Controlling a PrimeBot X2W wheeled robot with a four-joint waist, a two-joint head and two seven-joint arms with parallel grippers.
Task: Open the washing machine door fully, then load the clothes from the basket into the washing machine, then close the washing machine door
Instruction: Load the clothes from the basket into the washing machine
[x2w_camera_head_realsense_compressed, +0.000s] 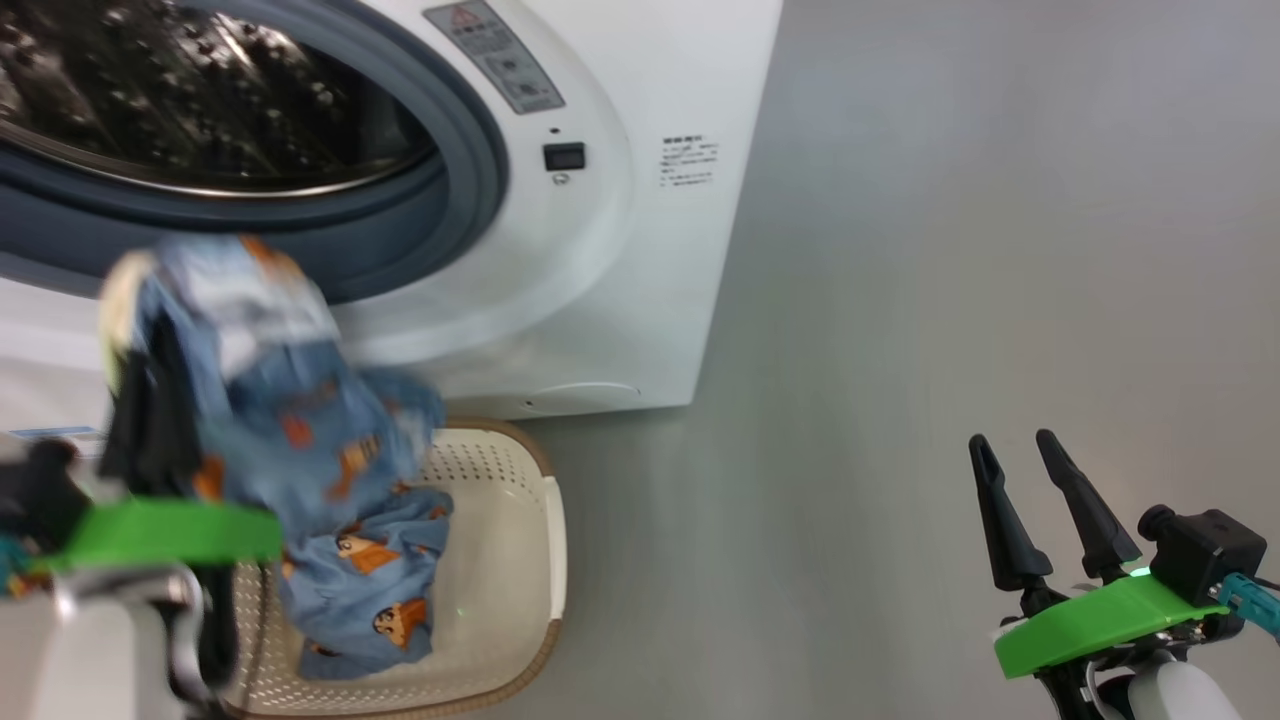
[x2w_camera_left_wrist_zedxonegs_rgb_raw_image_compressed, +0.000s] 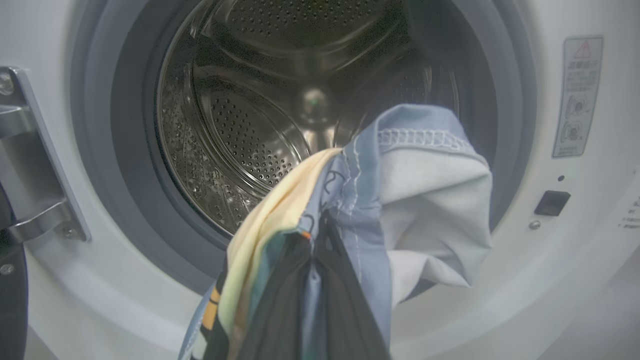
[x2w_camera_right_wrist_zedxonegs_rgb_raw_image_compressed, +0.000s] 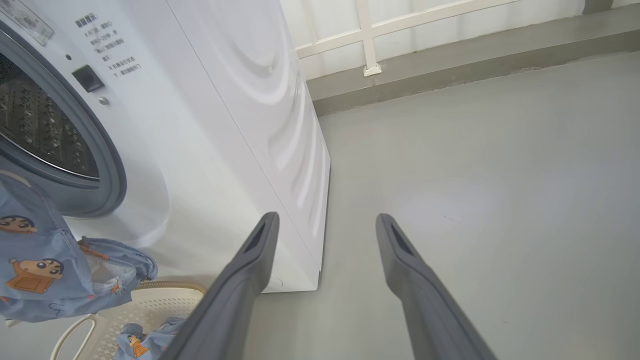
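The washing machine (x2w_camera_head_realsense_compressed: 620, 250) stands open, its steel drum (x2w_camera_left_wrist_zedxonegs_rgb_raw_image_compressed: 250, 125) straight ahead in the left wrist view. My left gripper (x2w_camera_head_realsense_compressed: 150, 370) is shut on the clothes (x2w_camera_head_realsense_compressed: 300, 440), a light-blue bunch lifted before the grey gasket, its lower end hanging above the basket (x2w_camera_head_realsense_compressed: 510, 520). In the left wrist view the clothes (x2w_camera_left_wrist_zedxonegs_rgb_raw_image_compressed: 430, 190) drape over the dark fingers (x2w_camera_left_wrist_zedxonegs_rgb_raw_image_compressed: 280, 310). A dark strip of the washing machine door (x2w_camera_left_wrist_zedxonegs_rgb_raw_image_compressed: 10, 300) shows past the metal hinge (x2w_camera_left_wrist_zedxonegs_rgb_raw_image_compressed: 30, 165). My right gripper (x2w_camera_head_realsense_compressed: 1012, 442) is open, apart over the floor at the lower right.
In the right wrist view the open right gripper (x2w_camera_right_wrist_zedxonegs_rgb_raw_image_compressed: 327, 220) points along the machine's white side (x2w_camera_right_wrist_zedxonegs_rgb_raw_image_compressed: 225, 125), with the clothes (x2w_camera_right_wrist_zedxonegs_rgb_raw_image_compressed: 40, 265) and the basket (x2w_camera_right_wrist_zedxonegs_rgb_raw_image_compressed: 165, 305) at the left. Grey floor (x2w_camera_head_realsense_compressed: 950, 250) spreads to the right; a wall base (x2w_camera_right_wrist_zedxonegs_rgb_raw_image_compressed: 450, 45) runs behind.
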